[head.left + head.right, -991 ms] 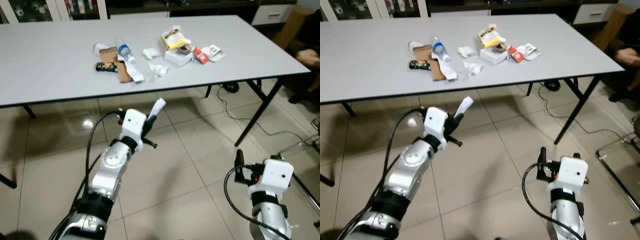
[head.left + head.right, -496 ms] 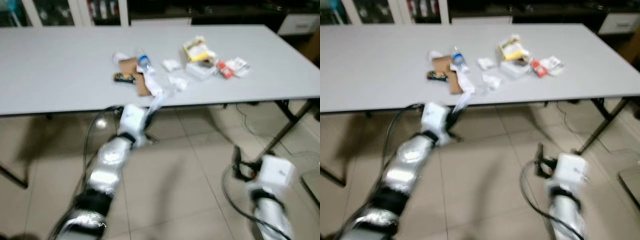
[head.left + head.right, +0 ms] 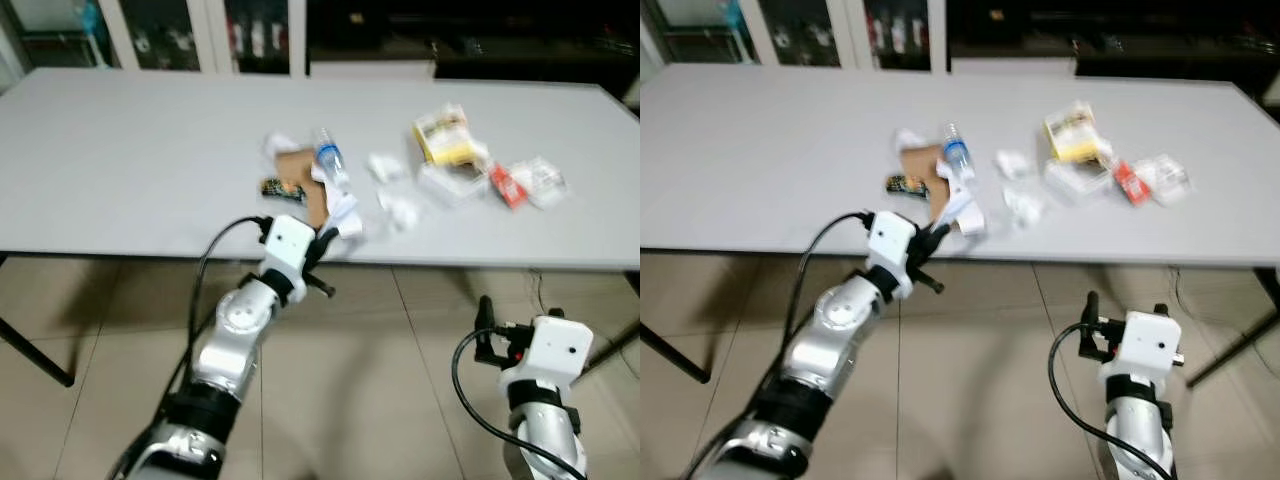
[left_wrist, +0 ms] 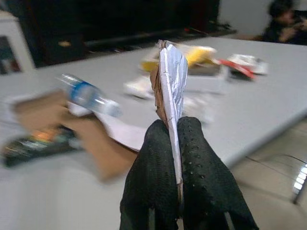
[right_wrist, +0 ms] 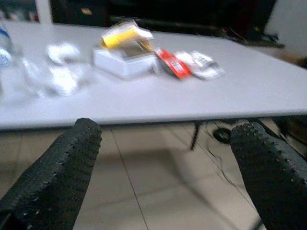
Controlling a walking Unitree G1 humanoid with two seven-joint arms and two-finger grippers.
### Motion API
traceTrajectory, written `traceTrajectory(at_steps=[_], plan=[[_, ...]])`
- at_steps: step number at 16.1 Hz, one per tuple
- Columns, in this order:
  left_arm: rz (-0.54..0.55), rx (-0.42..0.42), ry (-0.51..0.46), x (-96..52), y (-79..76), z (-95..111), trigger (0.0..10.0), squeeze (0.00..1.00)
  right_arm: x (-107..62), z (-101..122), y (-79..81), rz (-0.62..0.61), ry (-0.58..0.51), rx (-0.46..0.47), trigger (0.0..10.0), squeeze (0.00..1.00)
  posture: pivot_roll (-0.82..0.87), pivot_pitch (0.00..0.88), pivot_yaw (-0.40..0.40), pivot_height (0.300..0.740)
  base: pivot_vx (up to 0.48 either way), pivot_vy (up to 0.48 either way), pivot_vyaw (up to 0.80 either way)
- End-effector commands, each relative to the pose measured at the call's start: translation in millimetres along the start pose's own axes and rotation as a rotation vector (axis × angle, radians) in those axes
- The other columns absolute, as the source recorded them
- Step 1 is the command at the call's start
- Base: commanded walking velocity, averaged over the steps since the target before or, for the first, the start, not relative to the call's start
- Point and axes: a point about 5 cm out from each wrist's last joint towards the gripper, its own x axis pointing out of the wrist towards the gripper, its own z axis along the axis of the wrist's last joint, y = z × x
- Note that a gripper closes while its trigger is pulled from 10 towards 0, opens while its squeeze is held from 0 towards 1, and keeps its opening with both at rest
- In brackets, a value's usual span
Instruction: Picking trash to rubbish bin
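The view has swung left; the left pincer (image 4: 180, 158) pinches a thin, light foil wrapper (image 4: 171, 79) by its lower edge, right pincer (image 5: 165, 167) spread.

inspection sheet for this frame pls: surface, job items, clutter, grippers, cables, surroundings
Surface: long pale grey table, black legs, trash grouped near its front edge.
Job's things: clear plastic bottle with blue label; brown cardboard piece; dark snack wrapper; crumpled white tissues; yellow packet by a white box; red packet; clear wrapper. No bin seen.
Clutter: nothing seen.
Grippers: left gripper shut on a flat silver foil wrapper, raised at the table's front edge; right gripper open, low, short of the table.
Cables: black cable loops on both wrists.
Surroundings: beige tiled floor; glass-door cabinets behind.
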Motion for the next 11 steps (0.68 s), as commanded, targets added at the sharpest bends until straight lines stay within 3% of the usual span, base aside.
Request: traceTrajectory(at_steps=[1, 7, 11], plan=[[0.021, 0.011, 0.001, -2.8, 7.8, 1.1, 10.0, 0.0, -0.2, 1.7, 3.5, 0.009, -0.006, 0.001, 10.0, 0.0, 0.12, 0.074, -0.022, 0.74, 0.48, 0.0, 0.0], [0.026, 0.014, 0.004, -2.5, 8.5, 0.7, 10.0, 0.0, 2.8, 3.9, 5.8, 0.023, -0.016, -0.006, 10.0, 0.0, 0.12, 0.074, -0.022, 0.74, 0.48, 0.0, 0.0], [0.036, 0.028, 0.002, -3.9, 11.5, 1.1, 10.0, 0.0, 8.3, 12.6, 12.9, 0.068, -0.047, -0.014, 10.0, 0.0, 0.13, 0.079, -0.017, 0.74, 0.077, 0.0, 0.0]])
